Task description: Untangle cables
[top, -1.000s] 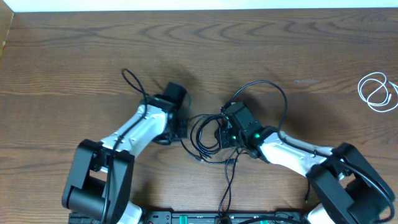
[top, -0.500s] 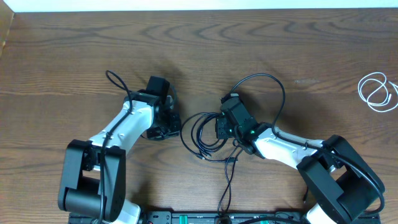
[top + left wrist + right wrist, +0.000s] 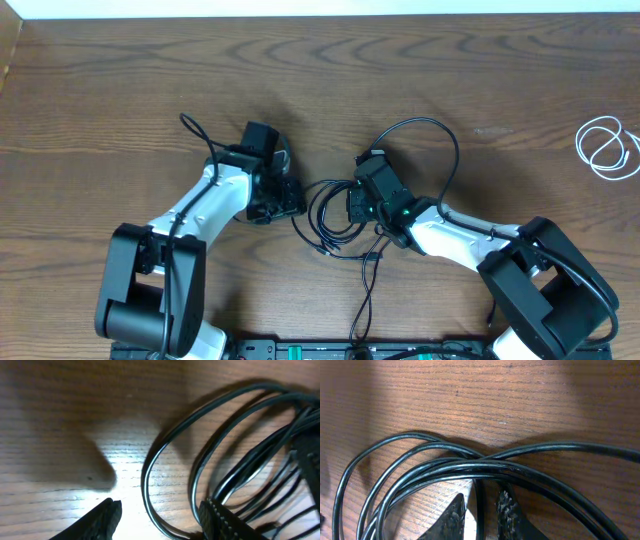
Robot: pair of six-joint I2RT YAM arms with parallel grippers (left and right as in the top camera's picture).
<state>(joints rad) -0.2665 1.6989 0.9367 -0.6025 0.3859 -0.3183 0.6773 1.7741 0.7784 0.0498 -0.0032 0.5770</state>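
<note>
The black cable lies coiled in loose loops at the table's middle, between my two grippers. In the left wrist view its loops curve across the wood, and one strand passes between the spread fingers. My left gripper is open at the coil's left edge. My right gripper is at the coil's right side. Its jaws are closed narrowly, with one black strand between them. The white cable lies coiled alone at the far right edge.
Thick black leads arch off both arms: one loops above the right wrist, one behind the left arm. A thin black strand trails from the coil toward the front edge. The table's back edge is far off.
My left gripper has opened; it drew back to the left, then came right again to the coil's edge. The right gripper shifted slightly left early on, then stayed narrowly closed.
</note>
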